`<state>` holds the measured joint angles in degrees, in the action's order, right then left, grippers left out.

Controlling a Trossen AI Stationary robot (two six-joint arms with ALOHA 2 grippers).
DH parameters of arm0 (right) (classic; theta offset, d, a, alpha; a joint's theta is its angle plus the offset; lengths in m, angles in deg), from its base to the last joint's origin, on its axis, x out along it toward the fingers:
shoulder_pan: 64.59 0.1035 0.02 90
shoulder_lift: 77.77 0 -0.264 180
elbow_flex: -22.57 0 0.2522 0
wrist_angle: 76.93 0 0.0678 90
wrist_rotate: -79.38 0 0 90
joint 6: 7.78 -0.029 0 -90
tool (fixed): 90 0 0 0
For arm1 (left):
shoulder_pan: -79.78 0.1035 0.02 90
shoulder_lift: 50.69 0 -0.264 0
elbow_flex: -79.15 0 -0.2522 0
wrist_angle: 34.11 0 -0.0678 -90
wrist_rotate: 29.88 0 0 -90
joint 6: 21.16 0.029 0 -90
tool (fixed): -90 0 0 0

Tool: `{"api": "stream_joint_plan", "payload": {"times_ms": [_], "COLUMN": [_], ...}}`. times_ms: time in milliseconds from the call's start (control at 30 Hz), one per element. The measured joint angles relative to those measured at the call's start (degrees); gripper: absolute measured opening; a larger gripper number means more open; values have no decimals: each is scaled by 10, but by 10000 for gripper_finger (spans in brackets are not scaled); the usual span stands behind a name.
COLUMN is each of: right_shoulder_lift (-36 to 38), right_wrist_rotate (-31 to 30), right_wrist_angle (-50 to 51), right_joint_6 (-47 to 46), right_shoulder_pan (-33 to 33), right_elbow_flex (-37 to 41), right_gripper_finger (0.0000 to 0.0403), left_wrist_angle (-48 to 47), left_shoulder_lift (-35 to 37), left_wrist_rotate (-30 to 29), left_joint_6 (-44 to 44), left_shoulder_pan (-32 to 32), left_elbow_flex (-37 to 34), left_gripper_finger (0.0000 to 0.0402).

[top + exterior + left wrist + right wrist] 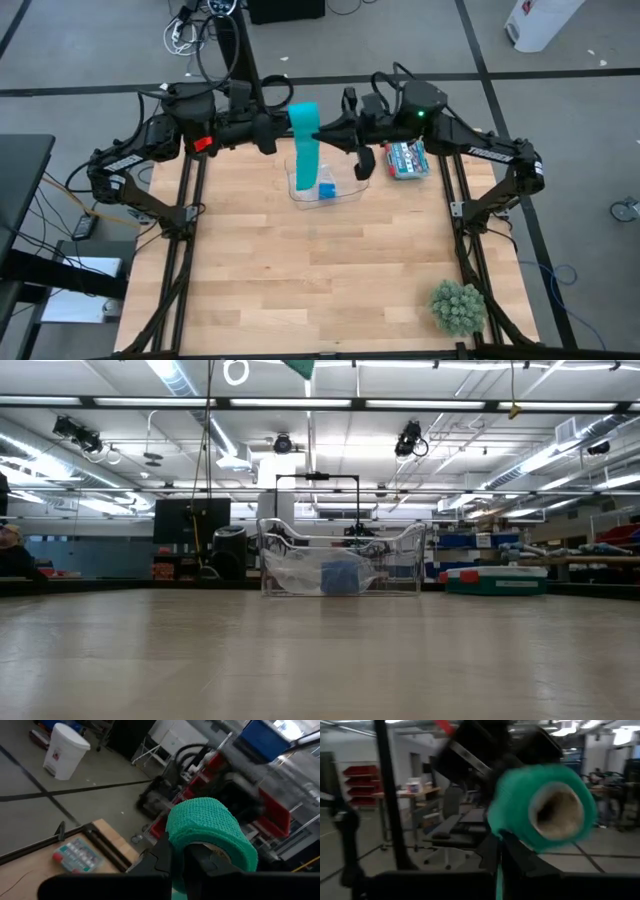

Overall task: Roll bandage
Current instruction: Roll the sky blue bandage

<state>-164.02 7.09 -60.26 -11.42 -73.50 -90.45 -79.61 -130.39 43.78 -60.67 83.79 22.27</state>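
Observation:
The bandage is teal-green. Its rolled part [303, 117] is held high above the table's far edge, between the two arms. A ribbon [308, 160] hangs from it high above a clear container [345, 192]. My left gripper [278, 135] comes from the left and is shut on the roll [210, 827]. My right gripper [322, 135] comes from the right and is shut on the ribbon just below the roll [540, 805]. Only a teal tip [300, 367] shows in the low view, at the top edge. Neither gripper shows there. My left gripper holds the roll at its underside [192, 847], coming level from the table's left. Its fingers [160, 862] stand close together. The roll hides whether one finger reaches into the core. The roll is lifted clear, high above the table. My right gripper pinches the ribbon [498, 882] between its two fingers [520, 857], just under the roll's open cardboard core [557, 812]. It comes about level from the table's right. Below the fingers the ribbon hangs down, ending high above the container.
The clear container [340, 565] stands at the far middle with a blue block [327, 190] inside. A red and teal case [407, 158] lies far right. A green ball-shaped plant [458, 306] sits at the near right corner. Bare wood [300, 270] fills the near half.

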Motion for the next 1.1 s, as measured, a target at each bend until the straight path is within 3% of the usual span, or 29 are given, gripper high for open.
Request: {"api": "stream_joint_plan", "payload": {"times_ms": [100,333,567,733,1100], "right_shoulder_lift": [10,29,29,29,12], "right_wrist_rotate": [32,38,-4,-6,66], "right_wrist_angle": [9,29,86,92,115], "right_joint_6": [-8,-22,-3,23,17], "right_shoulder_pan": [8,55,69,29,-37], "right_elbow_flex": [0,0,0,4,4], "right_gripper_finger": [3,0,0,0,19], "left_wrist_angle": [-10,-9,13,28,28], "left_shoulder_lift": [0,0,0,0,0], "left_wrist_rotate": [-1,0,1,1,12], "left_joint_6": [0,-1,-2,-4,-3], "left_shoulder_pan": [1,8,8,8,3], "left_elbow_flex": [0,0,0,0,0], "left_gripper_finger": [27,27,27,27,27]}}
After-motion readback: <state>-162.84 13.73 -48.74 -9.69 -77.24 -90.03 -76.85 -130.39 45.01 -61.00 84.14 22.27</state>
